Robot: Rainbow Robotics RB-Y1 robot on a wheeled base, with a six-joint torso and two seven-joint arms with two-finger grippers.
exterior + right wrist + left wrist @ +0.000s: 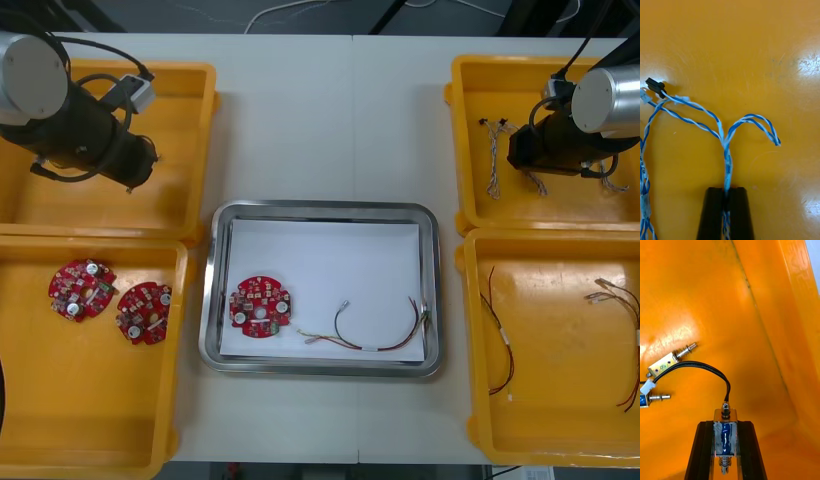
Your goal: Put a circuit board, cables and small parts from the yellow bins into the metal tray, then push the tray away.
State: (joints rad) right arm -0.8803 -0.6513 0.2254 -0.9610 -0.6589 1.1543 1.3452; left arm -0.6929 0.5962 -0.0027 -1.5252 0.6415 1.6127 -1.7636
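The metal tray (212, 300), white inside, holds a round red circuit board (260, 305) and a red and yellow cable (375, 335). Over the far left yellow bin (190, 130) my left gripper (725, 438) is shut on a small metal part (726, 435) with a black lead; another small metal part (666, 362) lies on the bin floor beyond the fingers. In the far right yellow bin (470, 130) my right gripper (726, 204) is closing on a twisted blue and white cable (727, 150), which forks just past the fingertips.
Two more red circuit boards (82, 288) (144, 312) lie in the near left bin (100, 420). The near right bin (560, 400) holds red and yellow cables (500, 335). More blue and white cables (492, 160) lie beside the right arm.
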